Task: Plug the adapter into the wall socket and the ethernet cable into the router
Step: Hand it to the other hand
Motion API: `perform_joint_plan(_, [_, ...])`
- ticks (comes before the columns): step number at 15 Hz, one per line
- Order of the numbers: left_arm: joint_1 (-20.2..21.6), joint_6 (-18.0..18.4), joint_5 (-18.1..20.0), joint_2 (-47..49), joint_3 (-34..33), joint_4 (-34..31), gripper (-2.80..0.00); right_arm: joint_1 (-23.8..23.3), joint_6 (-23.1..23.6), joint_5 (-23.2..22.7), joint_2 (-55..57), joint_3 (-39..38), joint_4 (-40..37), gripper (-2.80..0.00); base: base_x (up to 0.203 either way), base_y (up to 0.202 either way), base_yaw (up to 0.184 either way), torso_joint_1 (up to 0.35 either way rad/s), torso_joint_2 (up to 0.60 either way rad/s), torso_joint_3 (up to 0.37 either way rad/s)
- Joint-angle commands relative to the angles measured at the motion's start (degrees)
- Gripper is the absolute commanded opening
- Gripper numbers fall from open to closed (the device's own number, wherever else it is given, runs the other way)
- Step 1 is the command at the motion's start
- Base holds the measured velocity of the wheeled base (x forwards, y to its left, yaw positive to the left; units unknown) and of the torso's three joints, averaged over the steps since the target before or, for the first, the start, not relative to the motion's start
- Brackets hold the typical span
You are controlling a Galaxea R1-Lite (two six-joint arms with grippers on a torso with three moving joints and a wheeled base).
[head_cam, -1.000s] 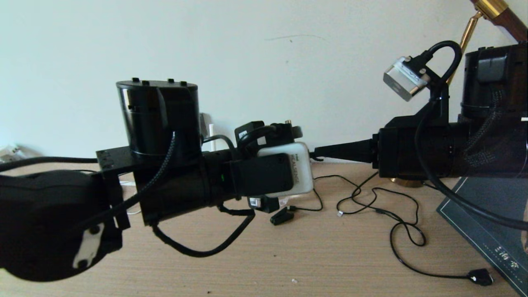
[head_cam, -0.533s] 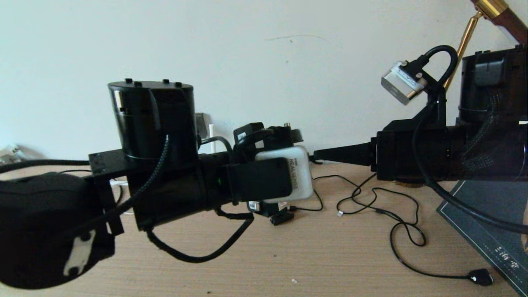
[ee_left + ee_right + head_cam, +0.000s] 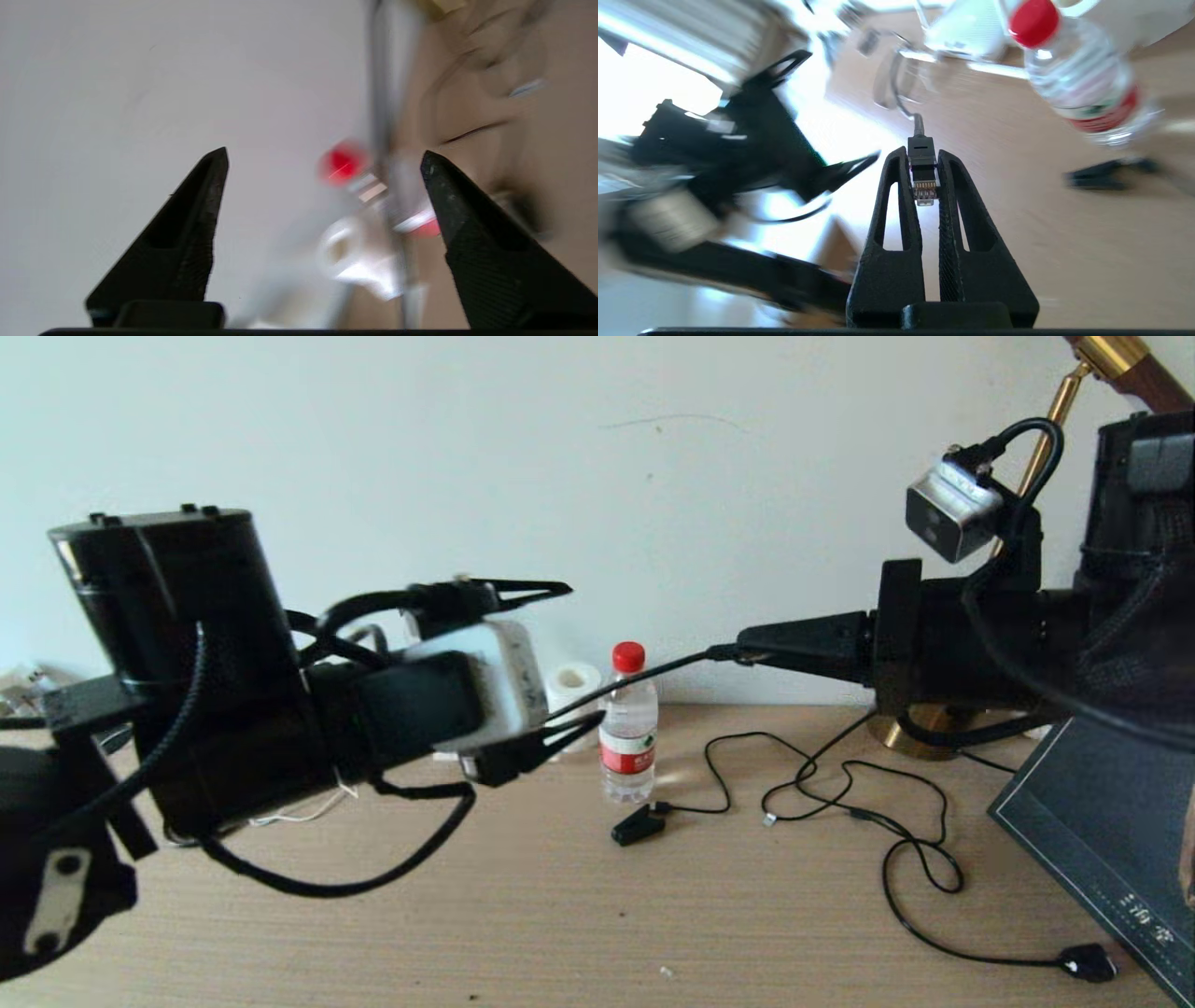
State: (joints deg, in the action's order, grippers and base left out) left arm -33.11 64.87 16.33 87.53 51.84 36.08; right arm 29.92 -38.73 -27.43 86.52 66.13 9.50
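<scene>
My right gripper (image 3: 733,653) (image 3: 920,156) is shut on the ethernet cable's connector (image 3: 922,175), whose clear tip points back toward the wrist. From the fingertips, the black ethernet cable (image 3: 672,665) slants down to the left in the air, past a water bottle. My left gripper (image 3: 577,653) (image 3: 323,156) hovers above the table left of the bottle, open and holding nothing. The cable passes close by its lower finger. The adapter, wall socket and router do not show clearly; my left arm covers the table and wall on that side.
A clear water bottle with a red cap (image 3: 627,737) stands mid-table beside a white paper roll (image 3: 571,683). A small black clip plug (image 3: 637,825) and thin black cords (image 3: 896,840) lie on the wood. A brass lamp base (image 3: 920,728) and a dark mat (image 3: 1102,840) are at the right.
My left arm has swung left and upward, uncovering the bottle and the roll. My right gripper has risen and drawn back slightly to the right with the connector still in it.
</scene>
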Motion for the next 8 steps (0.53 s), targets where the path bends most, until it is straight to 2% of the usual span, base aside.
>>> perform_joint_plan(1, [9.18, 0.35, 9.60, -0.40, -1.61, 4.83, 0.00, -0.36, -11.64, -0.88, -0.15, 3.44, -0.27, -2.80, 0.000, 0.000, 0.000, 0.000, 0.00, 0.000])
perform_joint_plan(2, [11.42, 0.34, 14.14, 0.19, -2.20, 7.11, 0.00, -0.37, -16.86, -2.05, 0.36, 4.97, -0.38, -2.80, 0.000, 0.000, 0.000, 0.000, 0.00, 0.000])
perform_joint_plan(5, [11.66, -2.34, 18.45, -0.24, -0.66, 7.87, 0.00, -0.39, -29.16, -6.17, 1.94, 10.62, -3.61, -2.80, 0.000, 0.000, 0.000, 0.000, 0.00, 0.000])
perform_joint_plan(6, [11.55, -2.41, 20.48, 0.37, -0.20, 7.93, 0.00, -0.39, -32.16, -7.07, 2.41, 12.33, -5.81, -2.80, 0.000, 0.000, 0.000, 0.000, 0.00, 0.000])
perform_joint_plan(8, [9.19, -1.57, 21.67, 1.56, -0.34, 9.90, 0.00, -0.39, -38.29, -8.94, 3.38, 14.73, -7.88, -2.80, 0.000, 0.000, 0.000, 0.000, 0.00, 0.000])
